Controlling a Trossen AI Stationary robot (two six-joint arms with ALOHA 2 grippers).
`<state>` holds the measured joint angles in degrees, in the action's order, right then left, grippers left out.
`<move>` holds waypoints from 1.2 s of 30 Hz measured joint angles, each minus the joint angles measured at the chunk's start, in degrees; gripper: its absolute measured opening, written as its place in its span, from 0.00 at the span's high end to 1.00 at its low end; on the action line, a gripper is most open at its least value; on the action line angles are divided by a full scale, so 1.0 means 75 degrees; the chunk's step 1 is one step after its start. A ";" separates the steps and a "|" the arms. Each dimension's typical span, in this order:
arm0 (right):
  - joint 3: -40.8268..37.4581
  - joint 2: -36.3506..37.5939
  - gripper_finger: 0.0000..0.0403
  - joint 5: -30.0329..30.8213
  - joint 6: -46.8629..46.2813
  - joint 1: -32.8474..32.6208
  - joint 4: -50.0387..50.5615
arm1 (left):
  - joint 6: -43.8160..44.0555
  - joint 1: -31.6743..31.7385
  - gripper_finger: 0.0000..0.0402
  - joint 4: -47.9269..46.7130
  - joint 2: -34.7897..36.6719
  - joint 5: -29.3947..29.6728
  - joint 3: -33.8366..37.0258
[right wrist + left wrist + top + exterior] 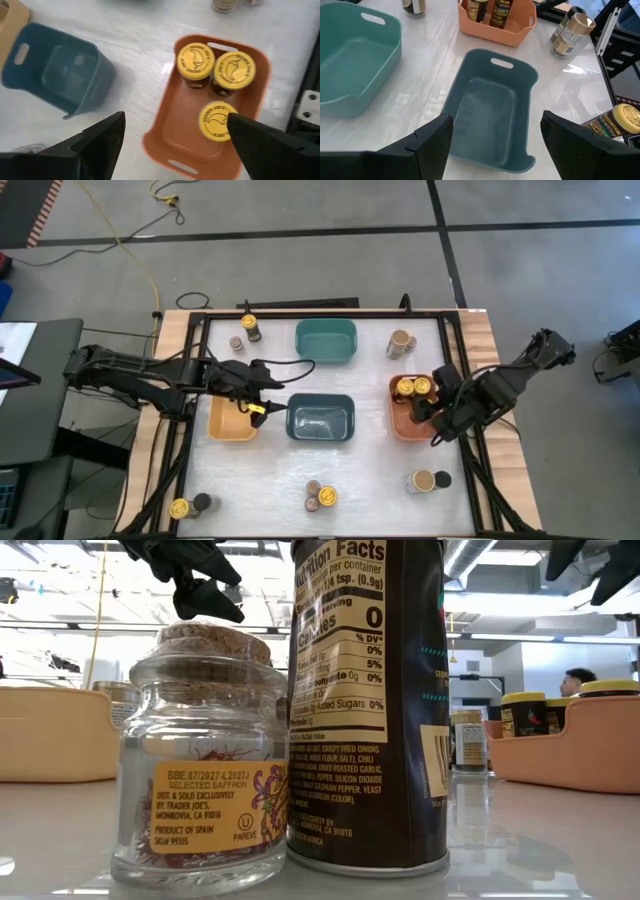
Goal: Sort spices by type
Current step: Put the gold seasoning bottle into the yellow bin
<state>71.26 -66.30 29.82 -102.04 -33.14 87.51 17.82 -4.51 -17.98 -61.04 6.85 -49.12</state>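
Three yellow-lidded jars are seen upright in the orange bin, directly beneath the wide-open, empty right hand. The left hand, part-open and empty, hangs between yellow bin and dark-blue bin; loose jars stand at six o'clock on the desk.

1. The orange bin holds three jars with yellow lids, each printed with a dark chili mark.
2. The dark-blue bin and the teal bin are plain.
3. The yellow bin is a pale tan-yellow.
4. The saffron jar is clear glass with a cork top and an orange label.
5. The tall jar is dark brown with white print.
6. The table is white.
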 joint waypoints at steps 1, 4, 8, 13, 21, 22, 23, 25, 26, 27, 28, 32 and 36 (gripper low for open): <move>0.0000 0.0000 0.07 0.0001 0.0008 0.0034 -0.0077 | 0.0019 0.0000 0.28 0.0000 0.0000 0.0000 0.0000; 0.0000 0.0000 0.07 0.0000 0.0008 0.0105 -0.0255 | 0.0064 0.0000 0.28 0.0039 0.0000 0.0000 0.0000; 0.0000 -0.0009 0.07 0.0006 0.0008 0.0129 -0.0399 | -0.0003 0.0059 0.28 0.0323 0.0000 -0.0003 0.0000; 0.0000 -0.0017 0.07 0.0006 0.0040 0.0209 -0.0374 | 0.0040 0.0306 0.28 0.0422 0.0000 0.0009 0.0000; -0.0025 -0.0052 0.07 0.0031 0.0281 0.0582 -0.0373 | 0.0208 0.0595 0.28 0.0501 0.0043 0.0770 0.0000; -0.0054 -0.0068 0.07 0.0032 0.0282 0.0687 -0.0342 | 0.0237 0.0606 0.28 0.0495 0.0089 0.0967 0.0000; -0.0101 -0.0087 0.07 0.0032 0.0327 0.0793 -0.0332 | 0.0305 0.0606 0.28 0.0516 0.0139 0.1126 0.0000; -0.0220 -0.0121 0.07 0.0045 0.0641 0.1093 -0.0393 | 0.0356 0.0606 0.28 0.0573 0.0281 0.1344 0.0000; -0.0268 -0.0148 0.07 0.0058 0.0883 0.1266 -0.0399 | 0.0347 0.0606 0.28 0.0580 0.0356 0.1427 0.0000; -0.0300 -0.0167 0.07 0.0062 0.1150 0.1456 -0.0396 | 0.0298 0.0603 0.28 0.0593 0.0425 0.1504 0.0000; -0.0303 -0.0189 0.07 0.0084 0.1471 0.1659 -0.0394 | 0.0256 0.0603 0.28 0.0626 0.0501 0.1526 0.0000; -0.0300 -0.0170 0.07 0.0189 0.3063 0.2730 -0.0598 | 0.0238 0.0603 0.28 0.0789 0.0749 0.1561 0.0000; -0.0300 -0.0149 0.07 0.0103 0.4947 0.4290 -0.0882 | 0.0454 0.0598 0.28 0.1025 0.0802 0.1617 0.0000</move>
<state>69.01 -67.42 30.60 -64.94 -0.97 80.90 21.23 -0.03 -10.29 -55.02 18.98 -49.12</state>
